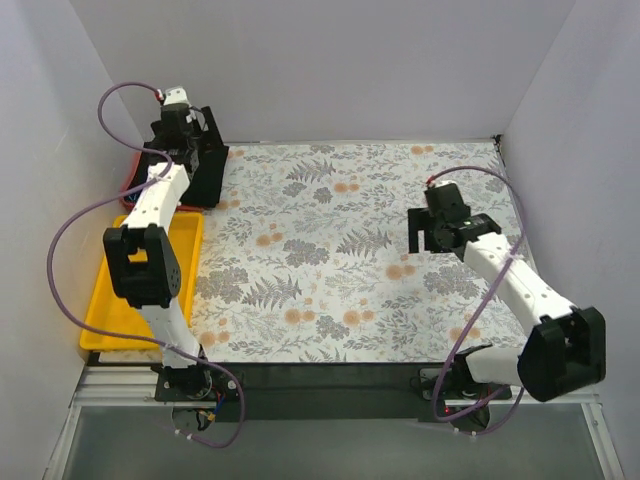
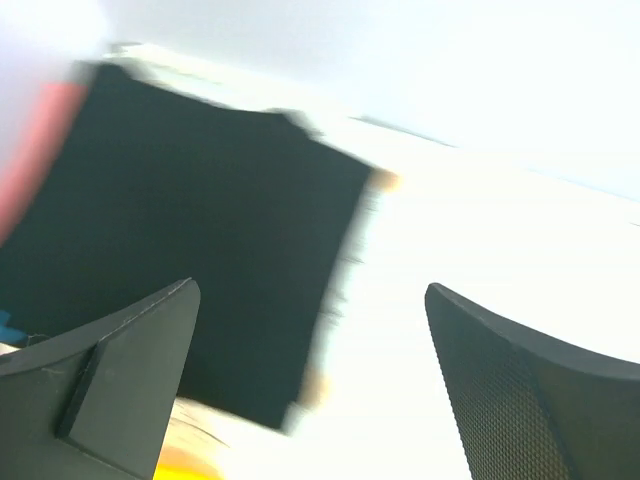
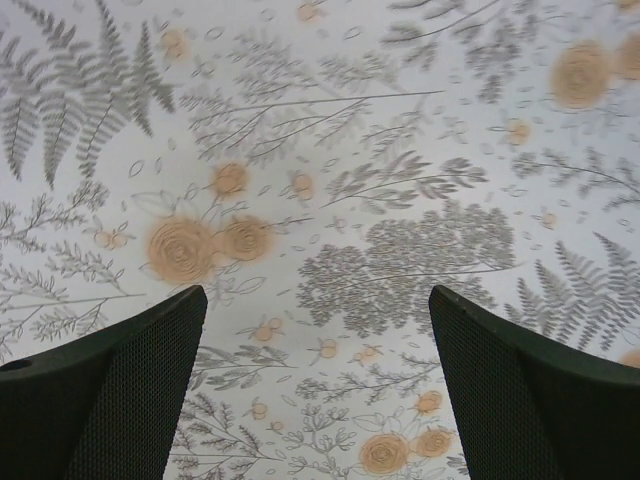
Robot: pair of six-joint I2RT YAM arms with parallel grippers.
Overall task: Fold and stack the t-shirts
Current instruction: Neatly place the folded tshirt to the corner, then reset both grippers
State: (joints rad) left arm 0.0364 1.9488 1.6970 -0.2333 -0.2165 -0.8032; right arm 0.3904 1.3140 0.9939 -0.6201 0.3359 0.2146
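Note:
A folded black t-shirt (image 1: pixel 210 175) lies at the far left corner, on top of the coral-red t-shirt (image 1: pixel 133 172), of which only thin edges show. In the blurred left wrist view the black t-shirt (image 2: pixel 200 230) fills the left half, with a strip of the red t-shirt (image 2: pixel 35 160) beside it. My left gripper (image 1: pixel 200 130) hovers over the stack, open (image 2: pixel 310 380), with nothing between its fingers. Over the right middle of the table my right gripper (image 1: pixel 435 235) hangs open (image 3: pixel 315 380) above the bare cloth.
A floral-patterned cloth (image 1: pixel 350 260) covers the table (image 3: pixel 330 200). A yellow tray (image 1: pixel 105 305) sits at the left edge, partly under my left arm. White walls close in the left, back and right sides.

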